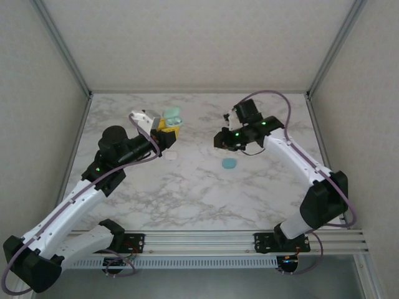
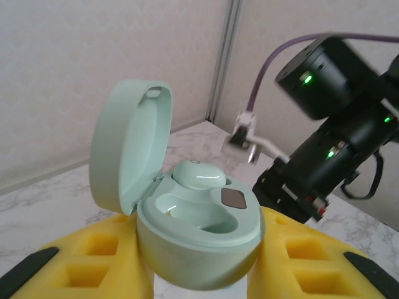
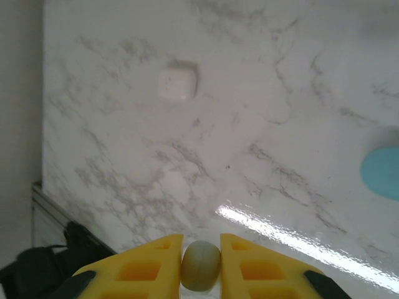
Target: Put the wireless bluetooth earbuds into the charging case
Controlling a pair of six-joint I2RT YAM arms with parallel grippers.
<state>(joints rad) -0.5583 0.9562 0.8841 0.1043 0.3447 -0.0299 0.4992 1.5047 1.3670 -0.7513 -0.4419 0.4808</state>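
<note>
Pale green bean-sized plastic earbud (image 3: 201, 266) is sitting pinched between the right gripper's (image 3: 201, 271) jaws; the left gripper's (image 2: 199, 265) jaws are clamping the open mint-green case (image 2: 198, 233).

Overhead looks down; wrist cams close, sharing table (image 1: 187, 199)

The pale green pebble-shaped plastic charging case (image 2: 199, 244) is upright with its lid swung open at nine o'clock. It is clamped in the left gripper (image 2: 201, 271), toward eleven o'clock in the top view. A glossy pale green bean-sized earbud (image 2: 198, 175) sits in the case's twelve o'clock well. A second pale green earbud (image 3: 201, 265) is pinched in the right gripper (image 3: 201, 269), at six o'clock in the right wrist view.
</note>
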